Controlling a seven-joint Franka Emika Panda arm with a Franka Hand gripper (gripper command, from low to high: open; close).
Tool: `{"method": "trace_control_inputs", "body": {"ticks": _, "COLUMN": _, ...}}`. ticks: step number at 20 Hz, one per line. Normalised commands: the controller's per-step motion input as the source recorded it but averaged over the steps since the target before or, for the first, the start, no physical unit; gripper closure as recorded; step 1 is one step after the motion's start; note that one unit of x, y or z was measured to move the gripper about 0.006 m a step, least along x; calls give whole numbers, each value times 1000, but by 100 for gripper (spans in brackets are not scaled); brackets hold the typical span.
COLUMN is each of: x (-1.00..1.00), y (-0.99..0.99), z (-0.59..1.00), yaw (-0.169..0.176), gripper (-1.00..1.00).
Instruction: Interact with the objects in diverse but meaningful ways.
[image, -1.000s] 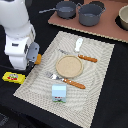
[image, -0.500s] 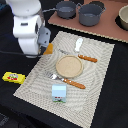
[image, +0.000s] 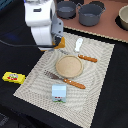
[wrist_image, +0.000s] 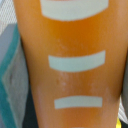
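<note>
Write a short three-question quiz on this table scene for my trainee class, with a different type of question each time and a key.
1. True or false: the yellow packet lies off the placemat.
2. Which item lies nearest the carton? A. fork B. white shaker C. grey pot
3. What fills almost the whole wrist view?

Key
1. True: it lies on the dark surface, at the exterior view's left.
2. A.
3. The orange block, with pale stripes across it.
</note>
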Motion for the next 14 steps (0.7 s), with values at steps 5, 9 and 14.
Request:
{"method": "trace_control_inputs", "body": {"ticks": 5, "x": 995, "y": 8, "z": -37, "yaw": 0, "gripper": 100}}
{"method": "trace_control_inputs", "body": {"ticks": 9, "x": 813, "y": 86, "z": -179, "yaw": 0, "gripper": 100}}
{"method": "trace_control_inputs", "body": {"ticks": 14, "x": 794, "y": 116, "z": -146, "yaw": 0, "gripper": 100}}
